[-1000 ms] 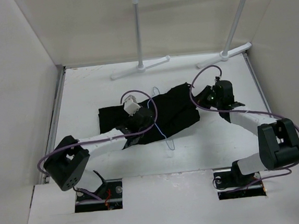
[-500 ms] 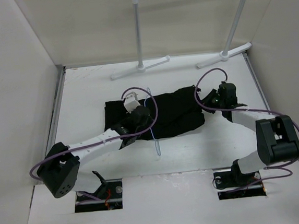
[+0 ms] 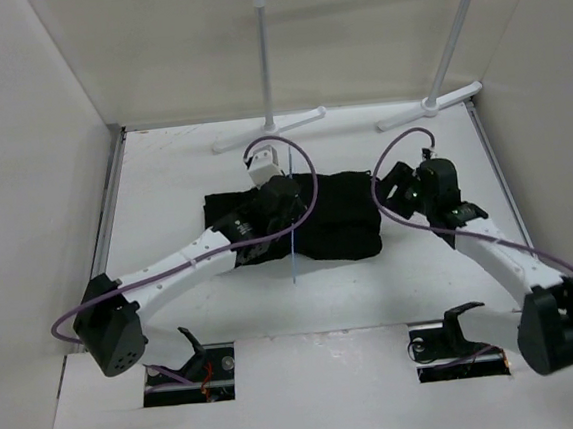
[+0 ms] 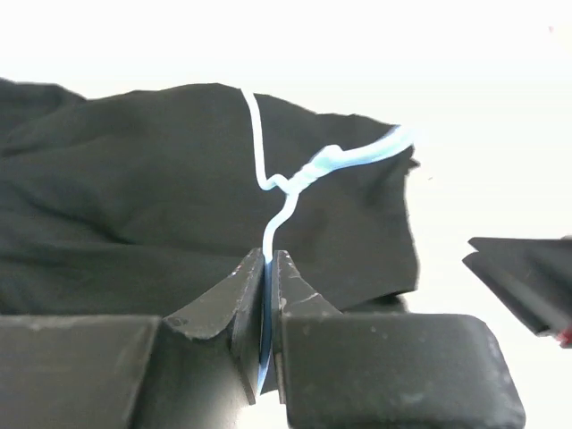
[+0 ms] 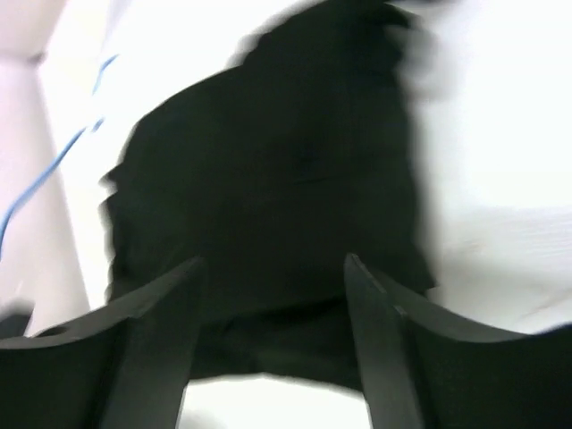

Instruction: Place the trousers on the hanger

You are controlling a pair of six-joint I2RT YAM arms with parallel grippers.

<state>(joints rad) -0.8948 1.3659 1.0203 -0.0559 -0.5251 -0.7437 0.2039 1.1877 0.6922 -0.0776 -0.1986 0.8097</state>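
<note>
Fingers [image 4: 306,302] of the left gripper [image 4: 266,259] pinch the hanger [image 4: 307,171] wire above the trousers [image 3: 343,225] at frame centre; right gripper [image 5: 273,264] spread wide over blurred cloth; hanger's outline hard to trace from overhead

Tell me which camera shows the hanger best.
The left wrist view: the hanger is sharp and close, its wire arm pinched in the left gripper, with the trousers behind. The top external view shows only a thin blue line across the fabric; the right wrist view shows a blurred blue streak at its left edge.
</note>
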